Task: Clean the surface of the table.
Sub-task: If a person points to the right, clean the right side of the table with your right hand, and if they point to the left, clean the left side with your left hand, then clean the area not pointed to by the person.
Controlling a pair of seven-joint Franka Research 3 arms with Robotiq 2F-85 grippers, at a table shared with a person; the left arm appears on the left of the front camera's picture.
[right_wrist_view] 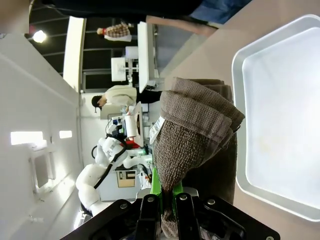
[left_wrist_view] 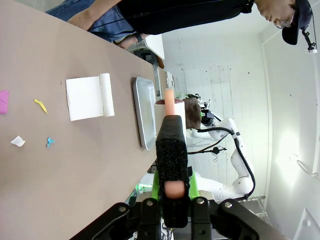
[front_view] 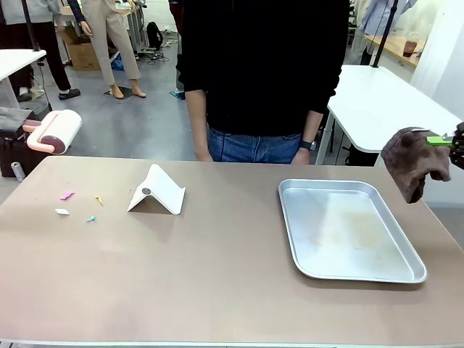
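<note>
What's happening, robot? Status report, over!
Left gripper shut on lint roller; right gripper shut on brown cloth. Table: paper scraps near its left end. White folded card and silver tray also on it.

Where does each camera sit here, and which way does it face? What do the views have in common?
Front: fixed on the robot's side, facing across the table at the person; the right tool holding a brown cloth shows at the right edge.
Left wrist: on the left arm, rolled sideways, looking along the left tool, shut on a lint roller, over the table.
Right wrist: on the right arm, looking along the right tool and cloth, past the tray.
Shared: the tray appears in all three views.
</note>
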